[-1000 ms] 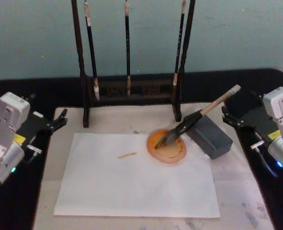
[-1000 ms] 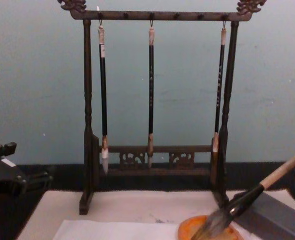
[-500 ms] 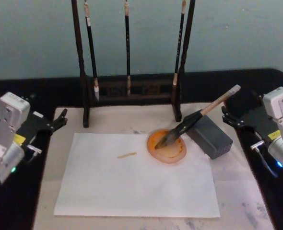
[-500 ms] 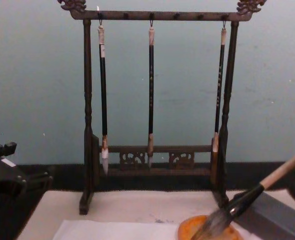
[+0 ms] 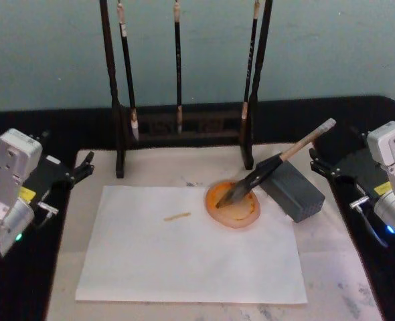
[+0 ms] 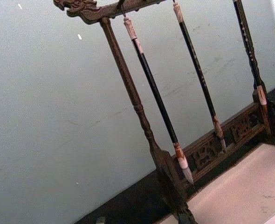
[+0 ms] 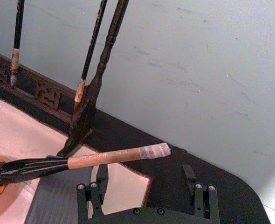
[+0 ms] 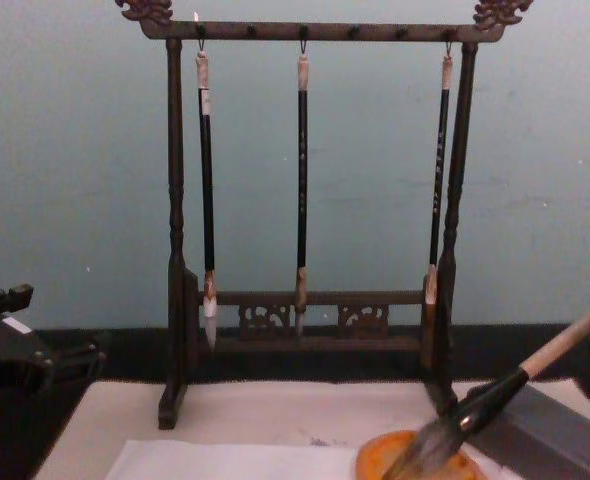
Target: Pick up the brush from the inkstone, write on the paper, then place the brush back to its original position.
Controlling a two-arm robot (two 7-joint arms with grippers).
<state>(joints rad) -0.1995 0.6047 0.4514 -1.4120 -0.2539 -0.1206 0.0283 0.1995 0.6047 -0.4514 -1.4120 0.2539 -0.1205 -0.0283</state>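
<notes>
Position of the brush (image 5: pixel 264 170): the bristles rest in the orange inkstone (image 5: pixel 246 215) and the black section bears on a grey block (image 5: pixel 299 195). The long axis rises from near-left to far-right, with the pale handle end pointing toward the right gripper (image 5: pixel 315 162). That gripper sits just right of the handle end, fingers spread and empty, making it the nearer arm. The inkstone sits at the far-right corner of the paper (image 5: pixel 184 254). The left gripper (image 5: pixel 86 167) is parked well apart at the left, likewise spread and empty.
</notes>
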